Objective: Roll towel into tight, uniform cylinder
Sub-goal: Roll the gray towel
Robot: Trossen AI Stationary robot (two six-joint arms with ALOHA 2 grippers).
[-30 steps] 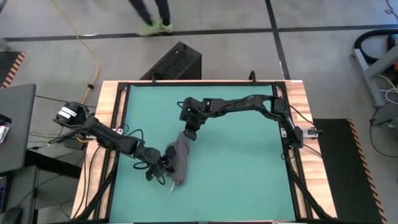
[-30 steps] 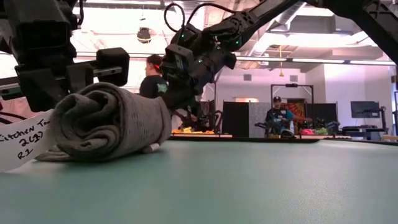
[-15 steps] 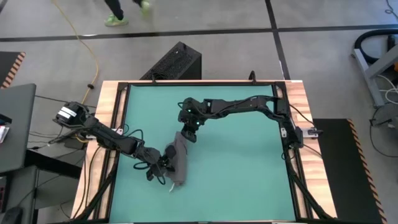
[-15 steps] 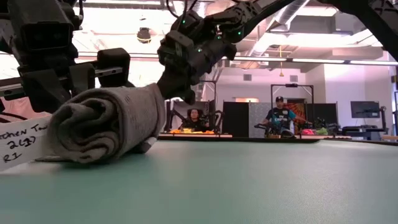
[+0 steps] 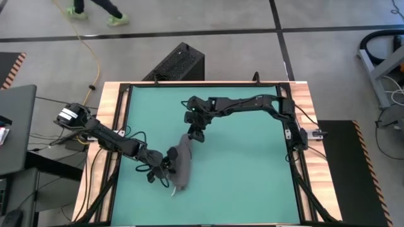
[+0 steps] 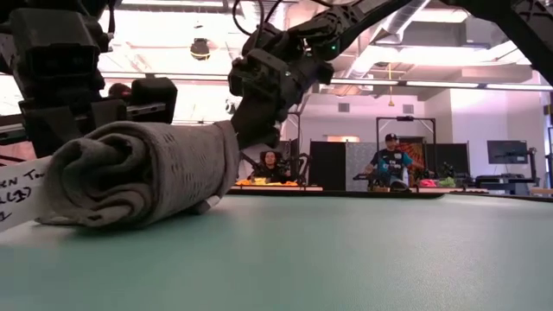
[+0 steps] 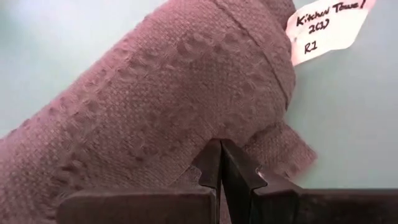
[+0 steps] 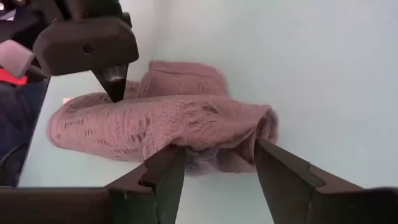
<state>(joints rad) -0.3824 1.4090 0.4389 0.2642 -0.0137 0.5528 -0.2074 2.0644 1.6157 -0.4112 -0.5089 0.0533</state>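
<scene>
The dark grey towel [image 5: 181,162] lies rolled into a thick cylinder on the teal mat [image 5: 252,170], left of the middle, its length running near to far. Its white tag [image 7: 326,25] sticks out at the near end. My left gripper [image 5: 165,165] is shut at the roll's left side. My right gripper [image 5: 194,135] hangs open just over the roll's far end [image 8: 211,152], with one finger on each side of that end and no hold on it. The low view shows the roll's spiral near end [image 6: 95,177]. My left gripper touches the left side of the roll [image 7: 205,134] with its shut fingertips [image 7: 219,152], near the roll's near end. The fingers slant down from the table's left, across the roll. I cannot tell whether a layer is caught between them. The roll rests on the mat.
Wide free mat lies to the right of and behind the roll. A wooden border with black rails [image 5: 297,145] frames the table. A black box [image 5: 177,63] stands on the floor past the far edge. People sit in the room behind [image 6: 389,160].
My right gripper has opened and let go of the roll's far end, rolled its wrist and risen slightly. The roll has settled lower on the mat and lies a little longer and flatter than before.
</scene>
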